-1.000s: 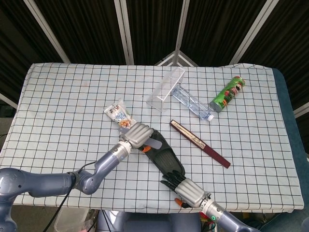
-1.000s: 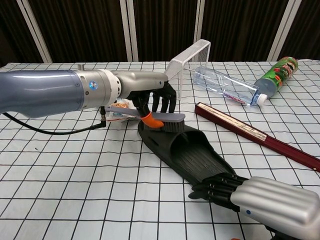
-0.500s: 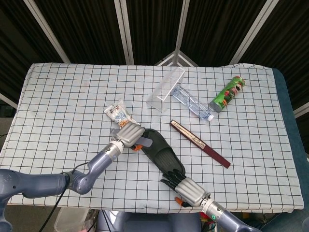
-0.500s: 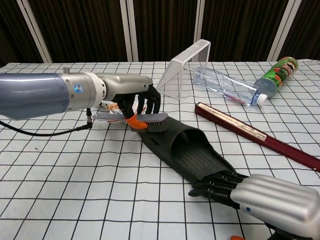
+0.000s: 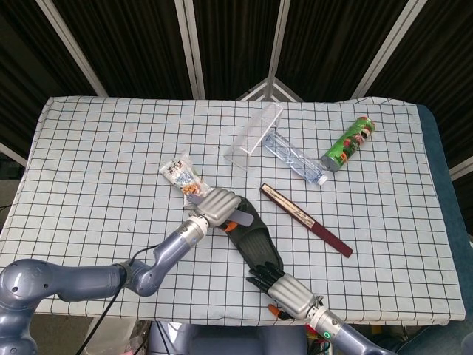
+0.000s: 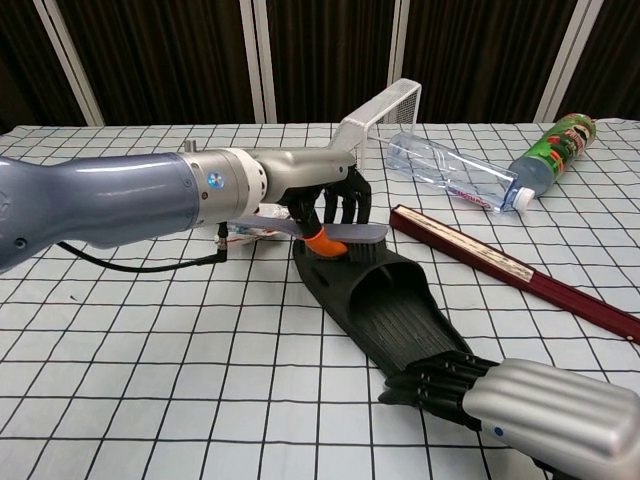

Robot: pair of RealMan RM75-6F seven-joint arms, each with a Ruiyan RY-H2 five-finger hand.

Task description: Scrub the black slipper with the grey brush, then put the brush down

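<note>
The black slipper (image 5: 255, 238) (image 6: 385, 302) lies on the checked cloth, toe toward the far left. My left hand (image 5: 219, 205) (image 6: 330, 200) grips the grey brush (image 6: 352, 237) (image 5: 238, 215) by its grey handle. The bristles rest on the slipper's far end. My right hand (image 5: 290, 294) (image 6: 520, 400) lies at the near end, its dark fingers (image 6: 432, 378) pressing down on the slipper's heel.
A snack packet (image 5: 181, 174) lies just beyond my left hand. A long dark red box (image 5: 305, 219) lies right of the slipper. Further back are a clear plastic container (image 5: 255, 134), a water bottle (image 5: 295, 157) and a green can (image 5: 347, 143).
The left hand swept the brush back toward the left, off the slipper's tip, then forward again to the right onto the slipper's far end. The right hand stayed on the heel.
</note>
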